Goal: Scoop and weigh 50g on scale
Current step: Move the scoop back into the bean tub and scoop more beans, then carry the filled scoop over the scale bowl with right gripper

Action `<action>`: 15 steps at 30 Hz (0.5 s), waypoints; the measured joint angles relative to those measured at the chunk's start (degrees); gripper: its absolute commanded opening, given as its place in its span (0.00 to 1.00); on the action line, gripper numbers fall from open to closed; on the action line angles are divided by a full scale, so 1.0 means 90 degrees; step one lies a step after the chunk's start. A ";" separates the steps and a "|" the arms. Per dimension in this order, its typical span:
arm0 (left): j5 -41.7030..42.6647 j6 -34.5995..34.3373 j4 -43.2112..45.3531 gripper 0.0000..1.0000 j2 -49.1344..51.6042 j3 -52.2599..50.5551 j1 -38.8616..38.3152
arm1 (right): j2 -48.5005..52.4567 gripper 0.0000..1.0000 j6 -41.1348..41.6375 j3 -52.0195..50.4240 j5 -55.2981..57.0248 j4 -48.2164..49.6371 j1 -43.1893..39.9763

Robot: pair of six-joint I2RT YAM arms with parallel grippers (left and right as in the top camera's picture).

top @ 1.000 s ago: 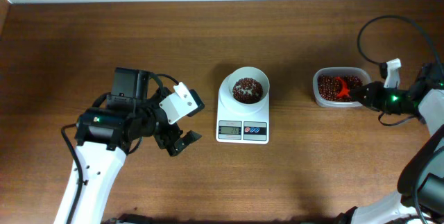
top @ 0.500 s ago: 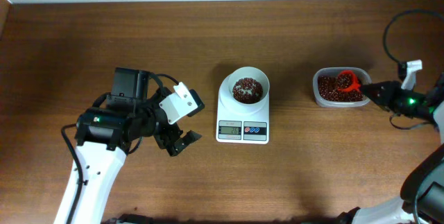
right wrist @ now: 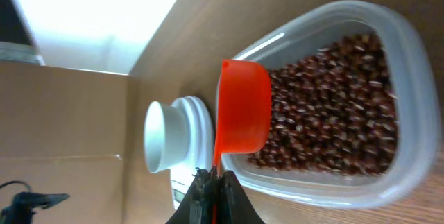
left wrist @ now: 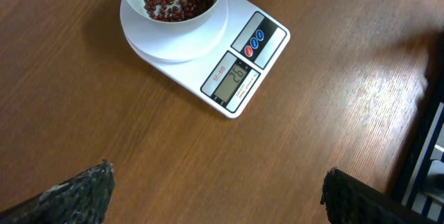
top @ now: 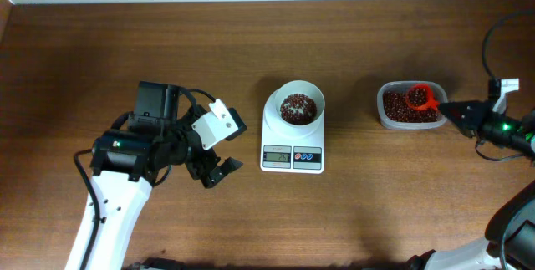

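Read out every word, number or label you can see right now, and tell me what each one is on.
"26": on the display of the scale, left wrist view.
Small print above the display: too small to read.
Marks on the buttons: too small to read.
Overhead view: the display is too small to read.
No text seen on the red scoop, tub or bowl.

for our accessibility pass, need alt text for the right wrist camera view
The right gripper, jaws shut, holds a red scoop at the end of a clear tub filled with red-brown beans. Beyond it on the wooden table stands a white bowl on the scale.
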 measured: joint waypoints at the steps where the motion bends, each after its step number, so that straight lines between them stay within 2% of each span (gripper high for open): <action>1: 0.0000 0.0000 -0.0002 0.99 0.0000 0.0000 0.0000 | 0.0000 0.04 -0.0002 0.0000 -0.0158 0.0000 0.0000; 10: 0.0000 0.0000 0.0000 0.99 0.0000 0.0000 0.0000 | 0.0000 0.04 0.0019 0.0000 -0.1163 -0.0189 0.0075; 15: 0.0000 -0.0002 -0.0002 0.99 0.0000 0.0000 0.0000 | 0.0000 0.04 0.0017 0.0000 -0.1365 -0.0189 0.0823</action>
